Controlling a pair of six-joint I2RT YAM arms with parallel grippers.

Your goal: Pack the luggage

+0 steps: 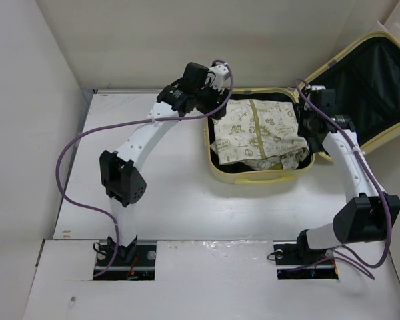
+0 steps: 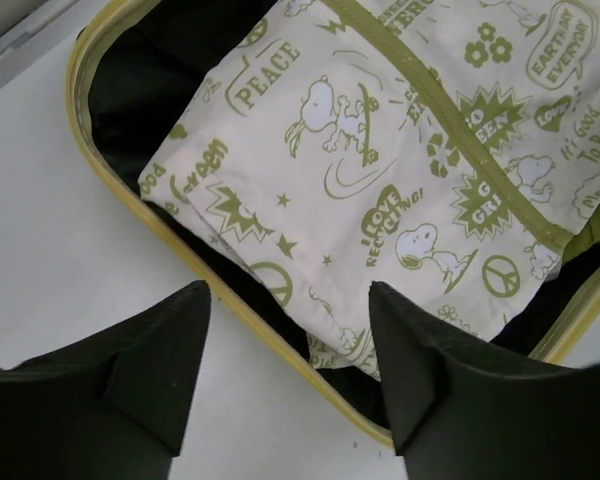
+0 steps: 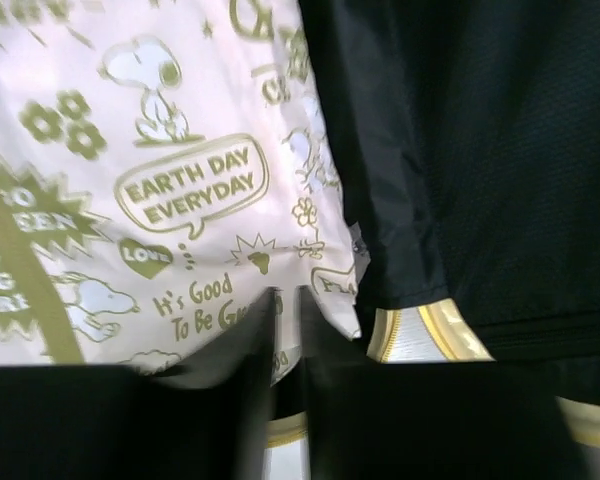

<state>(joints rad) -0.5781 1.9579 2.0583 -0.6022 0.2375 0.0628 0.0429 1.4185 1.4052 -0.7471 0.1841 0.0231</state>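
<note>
The luggage (image 1: 260,179), a pale yellow hard-shell case, lies open on the far right part of the white table (image 1: 173,193); its base shell sits flat, and its lid (image 1: 370,80), lined in black, stands tilted up and back against the right-hand wall; inside the base a folded cream cloth bag (image 1: 260,130), printed in olive green with cartoon dogs, peace signs and slogans, fills most of the compartment, with black lining showing around its edges; a plain green strap (image 1: 253,123) crosses the bag from back to front.

The left gripper (image 1: 217,107) hangs over the case's far left corner; the left wrist view looks down on the yellow rim (image 2: 80,90) and the printed bag (image 2: 360,150), with the gripper (image 2: 285,300) released, its two dark fingers (image 2: 160,370) spread wide and holding nothing.

The right gripper (image 1: 313,130) is at the case's right side, where base and lid meet; in its wrist view the gripper (image 3: 287,300) has its fingers (image 3: 250,380) drawn almost together, with only a thin slit between them, just beside the bag's edge (image 3: 130,150) and the black lining, a strip of yellow rim (image 3: 450,335) below; whether they pinch the cloth cannot be told.

A purple cable (image 1: 73,147) loops out beside the left arm.
</note>
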